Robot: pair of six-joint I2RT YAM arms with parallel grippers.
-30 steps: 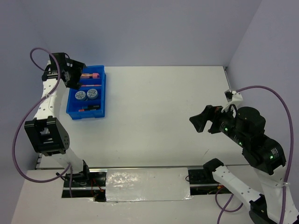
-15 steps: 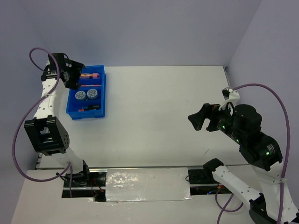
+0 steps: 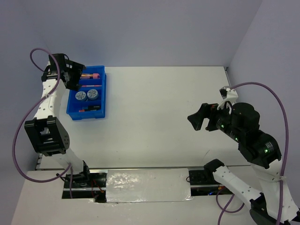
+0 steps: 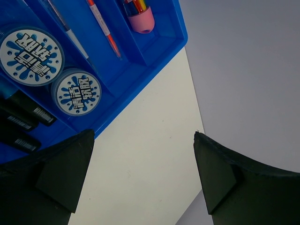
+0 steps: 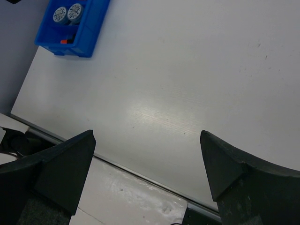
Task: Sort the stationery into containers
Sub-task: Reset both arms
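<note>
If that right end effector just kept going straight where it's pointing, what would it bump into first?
Probably the bare table. The right end effector points down at an open stretch of it and holds nothing. The tray sits well off to the side, though depth is hard to judge.

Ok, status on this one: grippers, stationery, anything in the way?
Left gripper open, empty, hovering by the blue tray. Right gripper open, empty, above bare table. Stationery in view lies in tray compartments. Nothing in the way.

tray (image 4: 136,79) cropped, highlighters (image 4: 28,114) partly hidden
</note>
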